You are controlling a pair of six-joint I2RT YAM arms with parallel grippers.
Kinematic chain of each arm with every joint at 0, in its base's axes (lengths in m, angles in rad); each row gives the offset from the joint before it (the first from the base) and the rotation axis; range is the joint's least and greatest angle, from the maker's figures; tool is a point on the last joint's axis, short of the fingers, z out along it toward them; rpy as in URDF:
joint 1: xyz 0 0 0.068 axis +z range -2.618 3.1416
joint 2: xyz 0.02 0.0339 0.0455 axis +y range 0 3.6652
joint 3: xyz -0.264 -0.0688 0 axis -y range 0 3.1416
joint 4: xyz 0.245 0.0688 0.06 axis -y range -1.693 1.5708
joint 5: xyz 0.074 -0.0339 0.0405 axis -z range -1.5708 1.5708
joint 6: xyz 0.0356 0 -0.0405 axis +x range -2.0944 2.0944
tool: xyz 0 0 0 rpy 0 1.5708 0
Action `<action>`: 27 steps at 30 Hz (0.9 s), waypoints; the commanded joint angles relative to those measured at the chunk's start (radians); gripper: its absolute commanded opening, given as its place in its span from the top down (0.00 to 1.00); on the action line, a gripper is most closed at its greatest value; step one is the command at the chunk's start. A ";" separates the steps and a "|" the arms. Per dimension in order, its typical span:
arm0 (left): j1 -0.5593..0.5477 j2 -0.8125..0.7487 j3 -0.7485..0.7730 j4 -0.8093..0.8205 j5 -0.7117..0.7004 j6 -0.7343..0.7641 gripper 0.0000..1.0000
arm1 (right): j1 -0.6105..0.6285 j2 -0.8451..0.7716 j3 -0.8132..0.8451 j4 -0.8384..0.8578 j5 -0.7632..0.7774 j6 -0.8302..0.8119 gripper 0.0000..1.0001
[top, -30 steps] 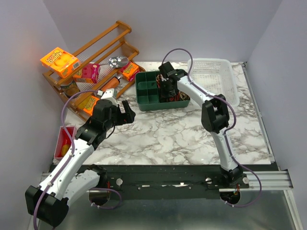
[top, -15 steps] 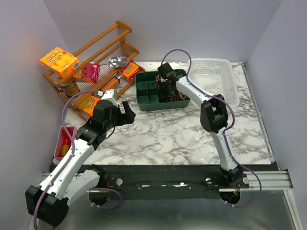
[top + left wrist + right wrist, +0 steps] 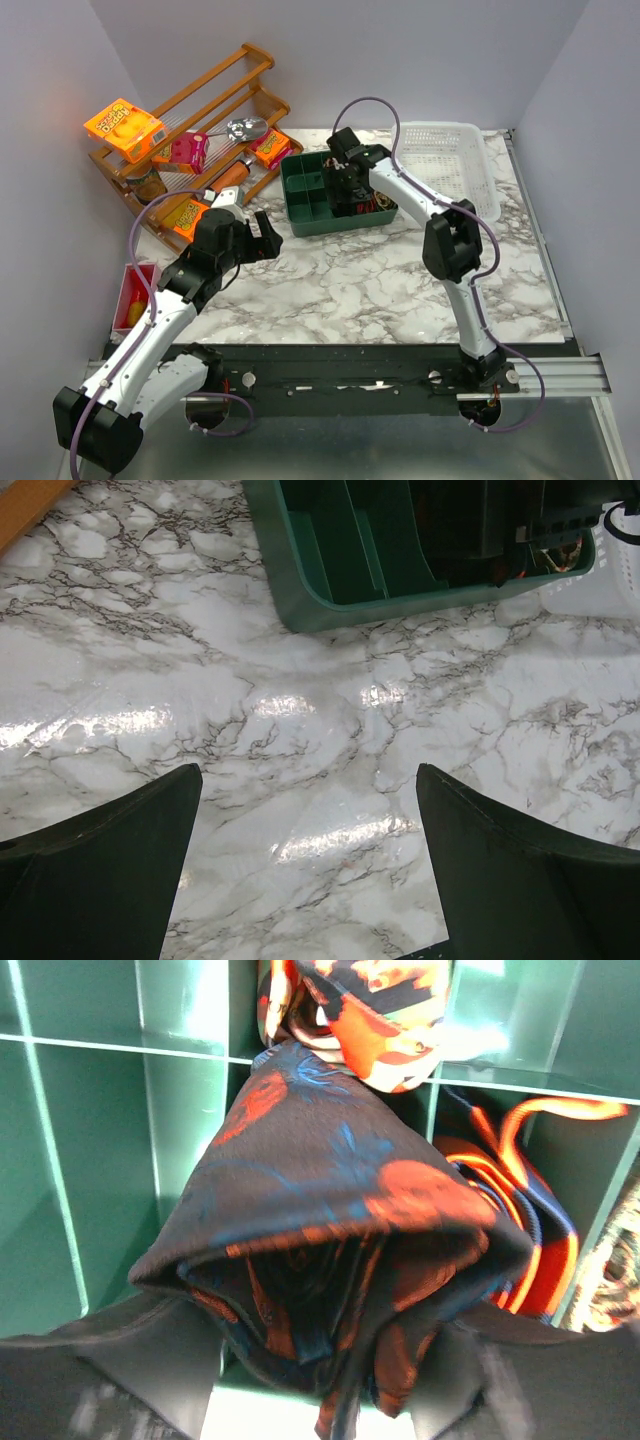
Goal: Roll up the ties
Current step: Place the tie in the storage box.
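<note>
A tray (image 3: 296,205) sits under the right claw (image 3: 348,192), a basket (image 3: 455,165) just right, a rack (image 3: 256,55) of seeming snack packets (image 3: 123,128) well left.

Table (image 3: 380,280), contents by position:
- Back centre: divided tray (image 3: 305,205).
- Back right corner: mesh basket (image 3: 460,165), just beside the tray on its right.
- Back left corner: slatted rack (image 3: 205,105) with packets on its shelves and 1 packet (image 3: 124,128) on top.
- Off the left edge, towards the front: small bin (image 3: 133,285).
- Above bare tabletop, in front of and left of the tray: the left gripper (image 3: 262,235).
- Inside the tray's right half: the right gripper (image 3: 350,188).
- Same half: 4 ties (image 3: 330,1210), with 1 between that gripper's fingers, 1 behind it and 2 to its right.
</note>
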 commanded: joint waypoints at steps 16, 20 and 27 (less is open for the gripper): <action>-0.001 0.004 -0.024 0.033 0.021 -0.008 0.01 | 0.007 -0.053 0.013 -0.131 0.024 -0.004 0.15; -0.001 0.025 -0.019 0.048 0.055 -0.008 0.01 | 0.007 -0.105 -0.030 -0.108 0.025 -0.017 0.02; -0.001 0.063 0.008 0.062 0.084 0.003 0.01 | 0.007 -0.138 -0.022 -0.120 0.040 -0.030 0.00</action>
